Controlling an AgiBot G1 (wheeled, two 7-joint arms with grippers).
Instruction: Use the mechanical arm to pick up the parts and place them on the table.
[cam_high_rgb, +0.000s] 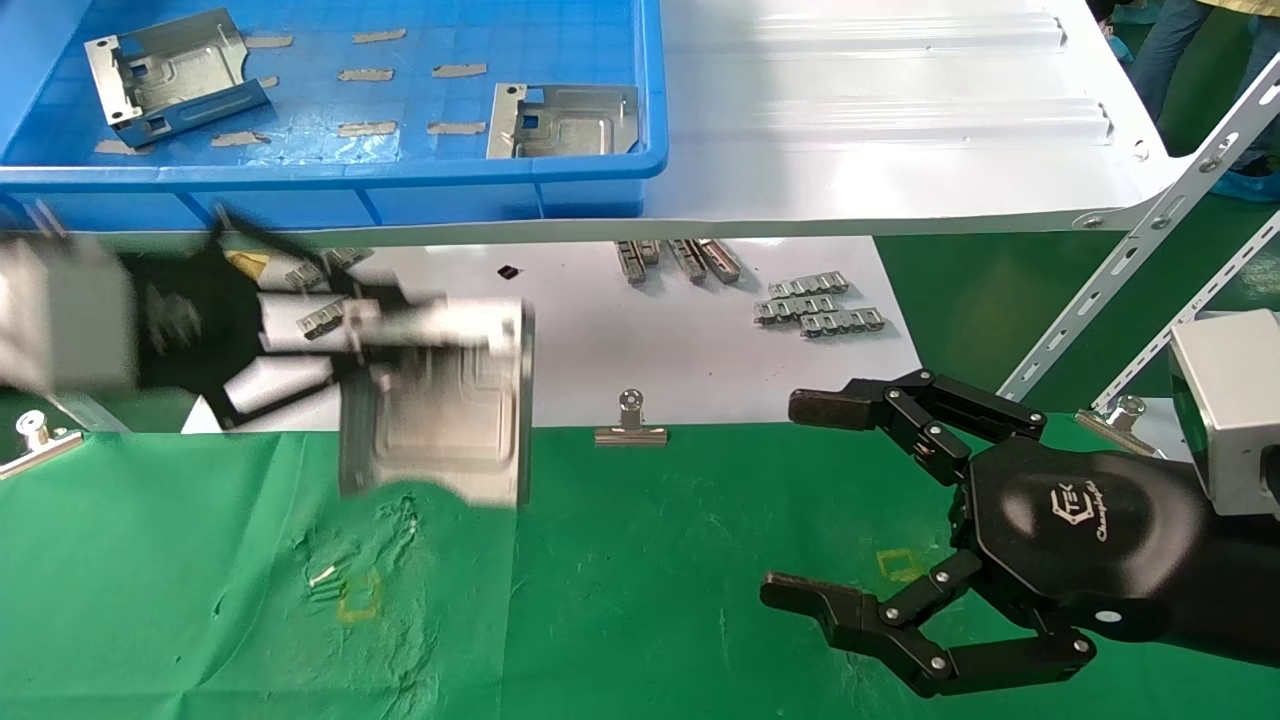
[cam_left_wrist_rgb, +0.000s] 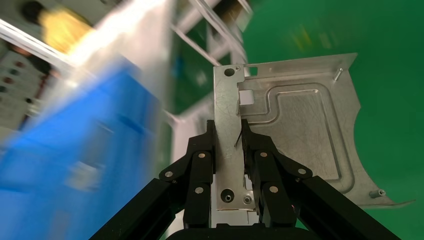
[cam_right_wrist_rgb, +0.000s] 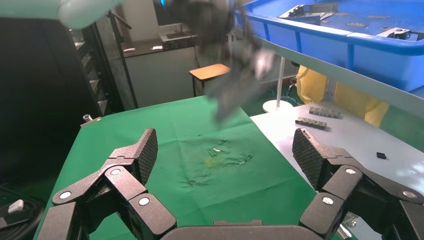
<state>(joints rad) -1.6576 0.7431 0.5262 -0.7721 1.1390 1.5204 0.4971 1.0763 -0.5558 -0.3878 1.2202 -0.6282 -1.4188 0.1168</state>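
I hold one part (cam_high_rgb: 440, 415) clamped by its folded edge in the left gripper (cam_left_wrist_rgb: 239, 145), hanging flat-face-out above the yellow mark (cam_high_rgb: 358, 597) on the table (cam_high_rgb: 640, 600), well to the left of the open, idle right gripper (cam_high_rgb: 800, 500).
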